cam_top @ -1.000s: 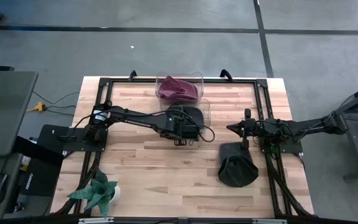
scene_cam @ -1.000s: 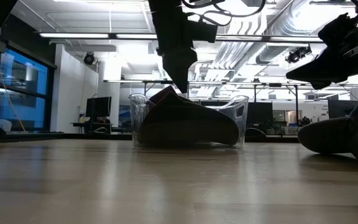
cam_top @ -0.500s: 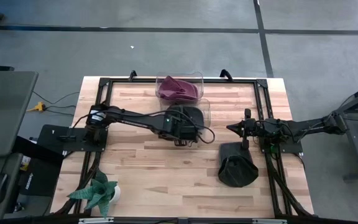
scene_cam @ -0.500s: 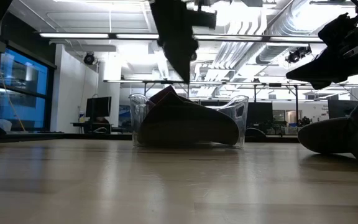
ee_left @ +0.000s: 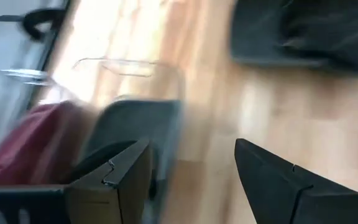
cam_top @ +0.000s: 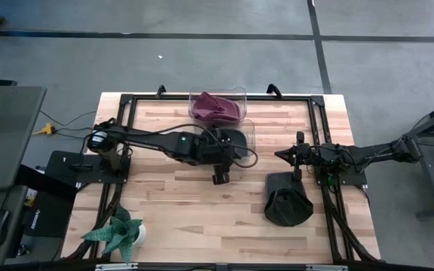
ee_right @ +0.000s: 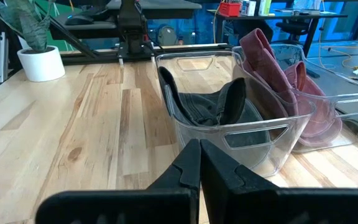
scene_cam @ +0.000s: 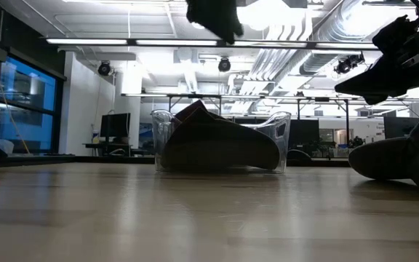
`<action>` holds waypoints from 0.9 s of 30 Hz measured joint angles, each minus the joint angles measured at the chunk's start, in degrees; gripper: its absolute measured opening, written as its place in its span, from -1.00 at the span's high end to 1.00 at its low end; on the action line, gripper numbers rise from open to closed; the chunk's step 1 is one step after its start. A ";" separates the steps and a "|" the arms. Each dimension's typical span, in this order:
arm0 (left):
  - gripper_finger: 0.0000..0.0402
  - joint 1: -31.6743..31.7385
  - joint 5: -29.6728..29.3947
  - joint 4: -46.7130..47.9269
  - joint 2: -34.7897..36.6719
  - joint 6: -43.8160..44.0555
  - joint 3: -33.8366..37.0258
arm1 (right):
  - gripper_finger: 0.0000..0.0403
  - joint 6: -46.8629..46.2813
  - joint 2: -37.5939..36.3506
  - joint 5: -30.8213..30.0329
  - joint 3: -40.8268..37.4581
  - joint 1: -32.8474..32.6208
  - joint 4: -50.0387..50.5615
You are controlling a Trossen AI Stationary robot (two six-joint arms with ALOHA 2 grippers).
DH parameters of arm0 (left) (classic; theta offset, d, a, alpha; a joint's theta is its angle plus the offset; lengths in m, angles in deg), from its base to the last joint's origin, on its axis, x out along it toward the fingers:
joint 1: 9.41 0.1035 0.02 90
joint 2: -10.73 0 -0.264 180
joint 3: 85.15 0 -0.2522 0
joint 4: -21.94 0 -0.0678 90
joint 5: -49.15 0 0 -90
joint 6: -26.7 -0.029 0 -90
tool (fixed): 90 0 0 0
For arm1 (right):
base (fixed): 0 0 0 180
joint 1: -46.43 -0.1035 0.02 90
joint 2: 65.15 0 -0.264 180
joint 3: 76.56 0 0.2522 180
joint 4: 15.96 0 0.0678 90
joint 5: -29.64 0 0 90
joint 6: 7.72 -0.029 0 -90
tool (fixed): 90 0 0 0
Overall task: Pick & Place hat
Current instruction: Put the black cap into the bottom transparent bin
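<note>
The left pincer (cam_top: 218, 178) hung released and empty at centre frame, just below the clear bin (cam_top: 249, 129) where the grey hat (cam_top: 234, 138) lay. The right pincer (cam_top: 281, 155) waited clenched at right, above a second dark hat (cam_top: 286, 202) on the table (cam_top: 179, 218).

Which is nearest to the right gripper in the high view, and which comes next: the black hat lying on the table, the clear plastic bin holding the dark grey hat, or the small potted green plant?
From the right gripper:
1. Black hat lying on the table, just in front of it, on the right side.
2. Clear plastic bin holding the dark grey hat, toward the table's middle.
3. Small potted green plant, at the front left corner.
</note>
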 joint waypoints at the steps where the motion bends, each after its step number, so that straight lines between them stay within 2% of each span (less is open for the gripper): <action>1: -0.09 -0.02 2.00 0.00 0.63 0.62 0.02 | 1.00 0.00 0.00 0.00 0.00 0.01 0.00; 7: -0.09 -0.61 15.44 -6.02 3.46 4.60 0.93 | 1.00 0.01 -0.02 -0.02 0.00 0.02 0.00; 13: -0.09 -1.49 26.53 -25.48 8.92 6.41 10.27 | 1.00 0.00 -0.02 -0.01 0.00 0.02 0.00; 15: -0.09 -1.49 28.22 -33.14 10.21 8.34 13.58 | 1.00 0.00 -0.01 0.00 -0.01 0.00 0.00; 22: -0.09 -0.49 28.53 -39.42 17.19 12.01 24.55 | 1.00 0.01 0.00 0.00 -0.01 0.00 0.04; 27: -0.09 1.17 31.14 -51.41 23.57 16.21 34.46 | 1.00 0.01 0.00 -0.01 0.00 0.01 0.00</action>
